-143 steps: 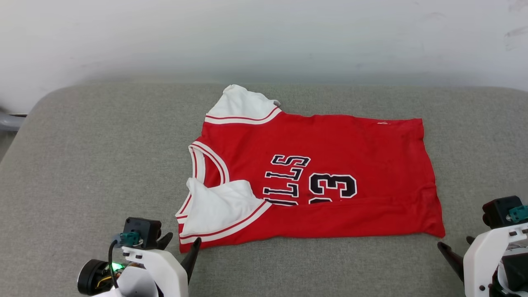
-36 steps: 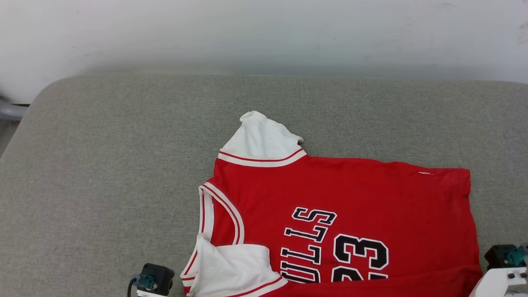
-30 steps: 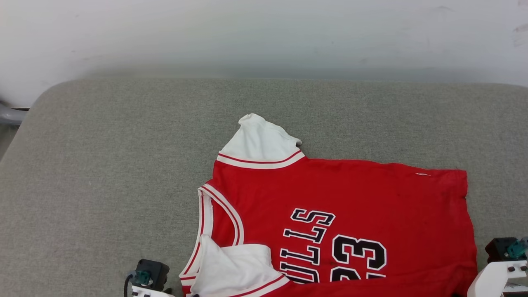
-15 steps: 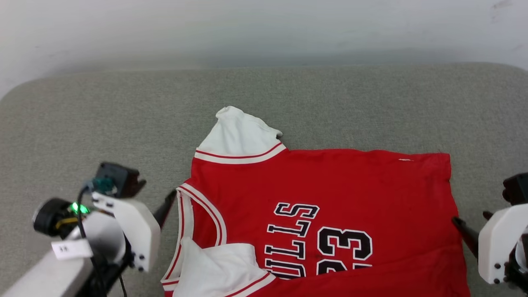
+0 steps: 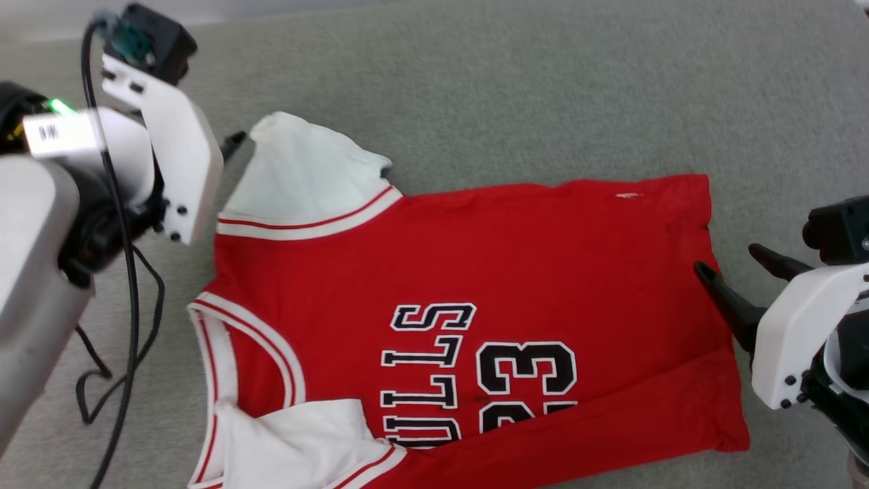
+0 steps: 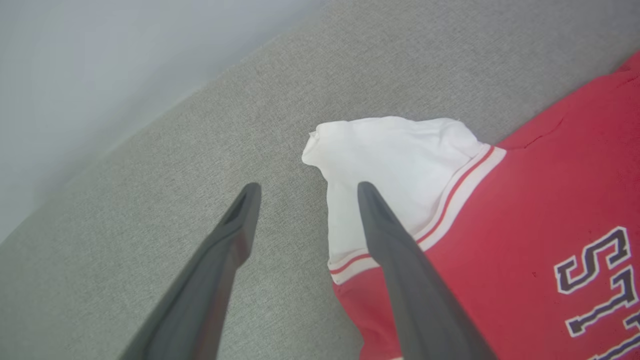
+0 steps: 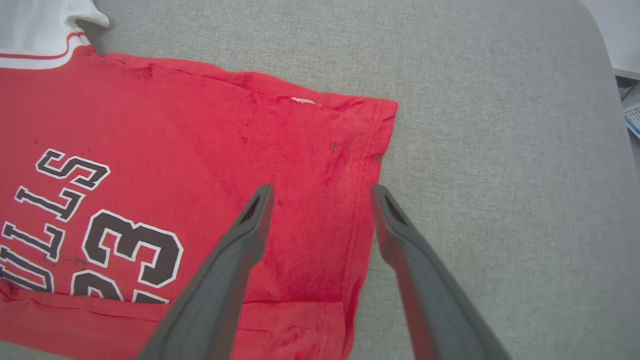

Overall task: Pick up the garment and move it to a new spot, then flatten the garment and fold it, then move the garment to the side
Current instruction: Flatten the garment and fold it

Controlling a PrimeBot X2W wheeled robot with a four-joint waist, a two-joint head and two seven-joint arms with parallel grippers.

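Grey fabric surface (image 5: 543, 88) with a fine woven texture, laid out flat beneath the work; its weave is resolved more closely in both wrist views. In the left wrist view, a plain pale wall (image 6: 100, 65) is seen beyond its far edge. In the right wrist view, the rounded corner of the surface is shown, and past it a pale item with blue markings (image 7: 631, 119) is cut off by the frame edge

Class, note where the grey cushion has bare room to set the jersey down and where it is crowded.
Bare cushion stretches past the garment on its far side. Side strips are crowded: left end effector by the white sleeve, right end effector at the hem.
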